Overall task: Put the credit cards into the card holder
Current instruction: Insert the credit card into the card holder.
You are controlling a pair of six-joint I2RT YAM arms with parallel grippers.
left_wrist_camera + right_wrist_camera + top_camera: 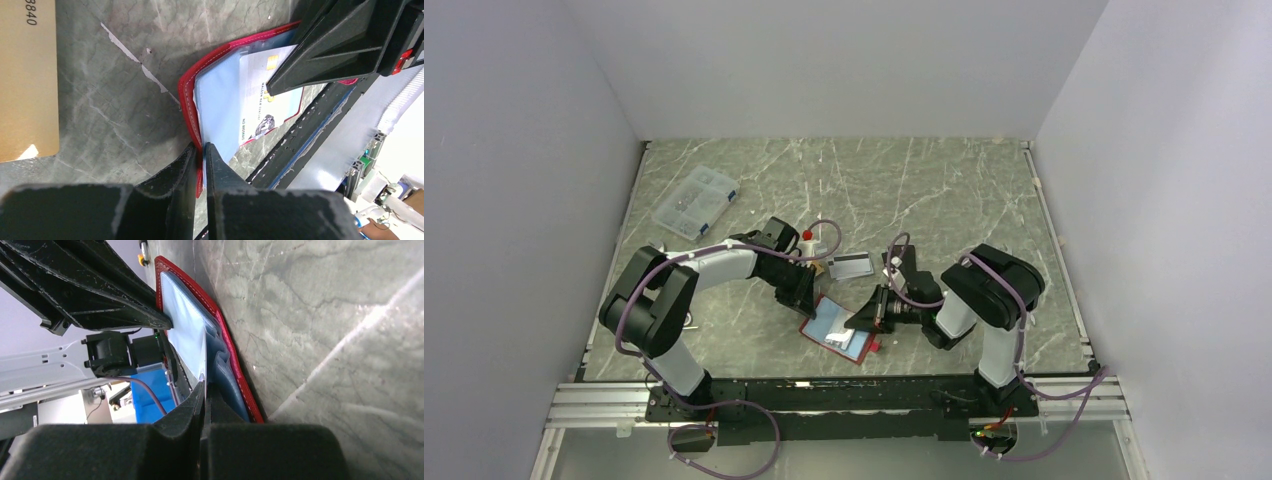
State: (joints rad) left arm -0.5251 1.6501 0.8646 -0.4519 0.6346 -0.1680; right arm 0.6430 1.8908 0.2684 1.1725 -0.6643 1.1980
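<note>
Left wrist view: we see the left gripper (201, 155) nearly closed, pinching the card holder (212, 95) at its red edge, open on the table (115, 115). Our right gripper (205, 390) is clamped on a silver-white card (187, 335) lying in its clear pocket. A gold card (27, 75) lies apart.

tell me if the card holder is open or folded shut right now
Open. The card holder lies spread on the table, pale clear pockets facing up inside its red edge, with the left tool clamped on that edge.
</note>
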